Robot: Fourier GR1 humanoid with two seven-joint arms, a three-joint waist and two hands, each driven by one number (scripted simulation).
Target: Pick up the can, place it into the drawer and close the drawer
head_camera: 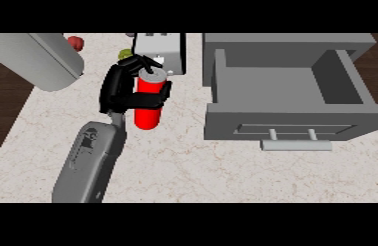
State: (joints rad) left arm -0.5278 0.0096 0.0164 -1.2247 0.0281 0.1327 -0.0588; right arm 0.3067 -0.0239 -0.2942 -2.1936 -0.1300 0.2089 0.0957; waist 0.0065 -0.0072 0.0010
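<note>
The red can (148, 115) with a grey top stands upright, left of the drawer, held just over the counter's top. My left hand (118, 90) is shut on it: the palm is on the can's left side and black fingers wrap across its middle. The grey forearm comes in from the lower left. The grey drawer (284, 121) is pulled open at the right, its inside bare, with a pale bar handle (297, 145) on its front. The can is outside the drawer, left of its left wall. My right hand does not show.
A large rounded grey object (40, 60) lies at the upper left. A white box-like appliance (159, 47) stands right behind the can, with a small green thing (125, 54) and a red thing (75, 42) beside it. The counter (221, 175) ends at its dark left edge.
</note>
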